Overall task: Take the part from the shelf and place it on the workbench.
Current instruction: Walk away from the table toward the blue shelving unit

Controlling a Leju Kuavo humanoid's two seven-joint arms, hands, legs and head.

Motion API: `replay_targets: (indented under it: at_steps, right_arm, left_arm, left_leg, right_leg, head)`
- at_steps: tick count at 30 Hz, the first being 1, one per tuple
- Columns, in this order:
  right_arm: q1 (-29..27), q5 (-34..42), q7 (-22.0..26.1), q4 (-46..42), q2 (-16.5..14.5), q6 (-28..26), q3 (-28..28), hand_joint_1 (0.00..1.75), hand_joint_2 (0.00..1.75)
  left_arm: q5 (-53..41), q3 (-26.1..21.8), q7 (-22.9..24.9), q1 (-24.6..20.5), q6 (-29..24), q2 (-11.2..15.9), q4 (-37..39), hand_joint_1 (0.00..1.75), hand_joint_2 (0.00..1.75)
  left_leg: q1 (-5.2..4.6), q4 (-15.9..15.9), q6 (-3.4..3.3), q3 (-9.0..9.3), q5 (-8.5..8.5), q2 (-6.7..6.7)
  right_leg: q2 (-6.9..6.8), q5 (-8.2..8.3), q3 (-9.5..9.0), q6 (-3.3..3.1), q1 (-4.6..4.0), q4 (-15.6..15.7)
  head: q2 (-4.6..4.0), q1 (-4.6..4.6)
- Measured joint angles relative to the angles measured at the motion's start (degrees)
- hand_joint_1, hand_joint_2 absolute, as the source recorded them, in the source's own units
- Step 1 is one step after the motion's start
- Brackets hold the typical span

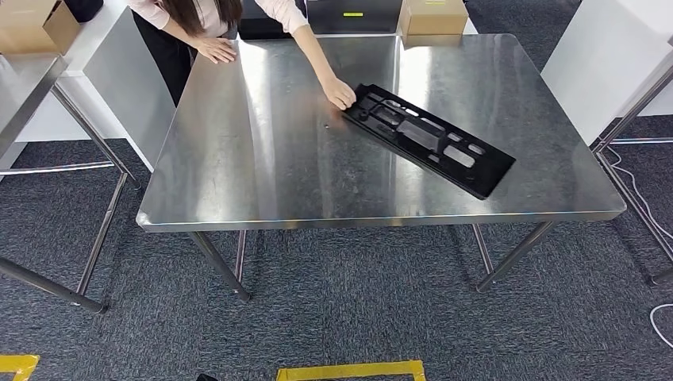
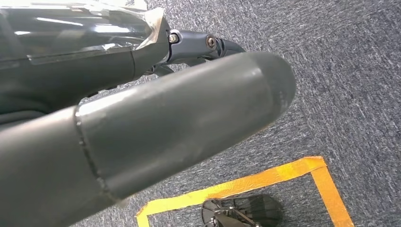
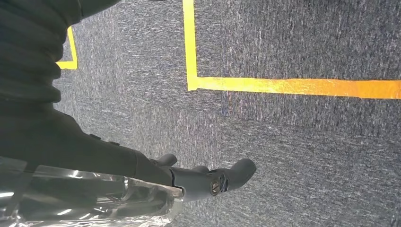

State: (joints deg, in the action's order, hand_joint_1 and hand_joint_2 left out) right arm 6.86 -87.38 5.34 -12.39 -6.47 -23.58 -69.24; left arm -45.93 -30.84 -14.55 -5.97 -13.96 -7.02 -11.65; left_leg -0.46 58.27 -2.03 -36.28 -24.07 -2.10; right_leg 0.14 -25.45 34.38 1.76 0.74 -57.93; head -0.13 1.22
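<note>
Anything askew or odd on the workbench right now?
The black part lies flat but diagonal to the workbench edges, toward its right side. A person's hand rests on its far end. Nothing looks spilled or damaged.

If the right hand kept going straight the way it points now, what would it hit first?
Probably the grey-blue carpet floor: the right hand hangs empty above it, fingers aimed along bare carpet, with the yellow floor tape line off to one side. Depth is unclear, but nothing else shows in its path.

Empty right robot hand (image 3: 208,179) above grey carpet (image 3: 307,151) with yellow tape (image 3: 283,85)
</note>
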Motion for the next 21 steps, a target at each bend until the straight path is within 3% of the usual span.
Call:
replay_targets:
  at_steps: [21]
  right_arm:
    - [-0.2, 1.2, 0.0, 0.2, 0.0, -0.2, 0.0, 0.00, 1.75]
  left_arm:
    - [-0.2, 0.0, -1.4, -0.1, 0.1, 0.0, 0.0, 0.00, 0.00]
  left_leg:
    - [-0.02, 0.0, -0.01, 0.00, -0.02, 0.01]
  right_leg:
    - [0.00, 0.00, -0.01, 0.00, 0.04, 0.0]
  head:
    - [0.00, -0.01]
